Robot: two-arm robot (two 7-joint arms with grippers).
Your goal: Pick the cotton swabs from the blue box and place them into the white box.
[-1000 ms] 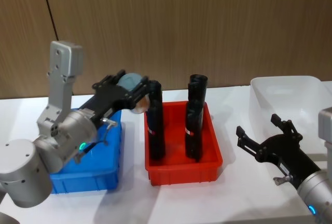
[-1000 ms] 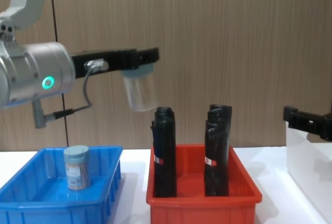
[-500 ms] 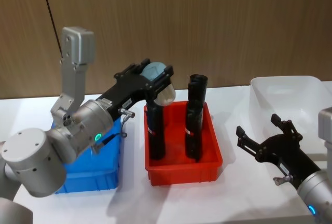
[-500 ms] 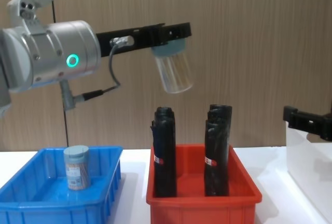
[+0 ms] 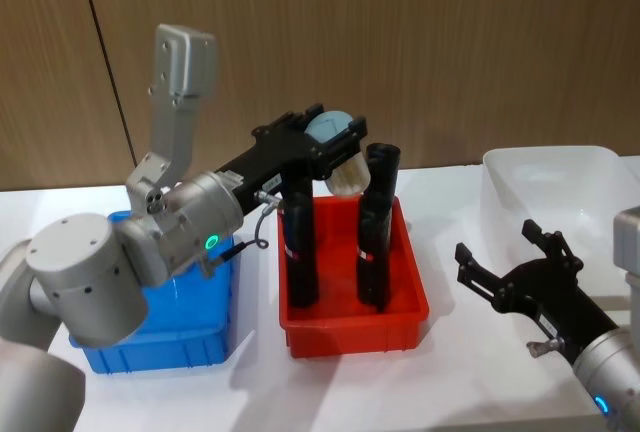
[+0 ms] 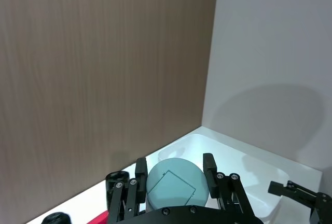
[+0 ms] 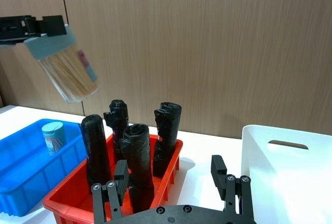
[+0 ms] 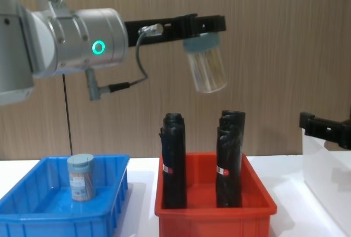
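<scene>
Above the red bin [image 5: 355,337], our left gripper [image 5: 327,144] holds one swab jar [image 8: 207,72] by its lid; we should keep it clear of the black rolls [image 8: 230,154] toward the white box [image 5: 550,154]; right gripper [image 5: 497,244] wide.

I've got a red bin [image 5: 352,338] on the white bench [image 5: 400,392], black rolls [image 5: 301,252] standing upright inside it, red-white labels showing, wood wall [image 5: 450,42] behind.

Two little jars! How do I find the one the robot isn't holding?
Find the blue box on the left, beside the red box of tall black rolls. The jar stands upright inside it, alone. The other jar hangs tilted in the air, held by the left gripper.
</scene>
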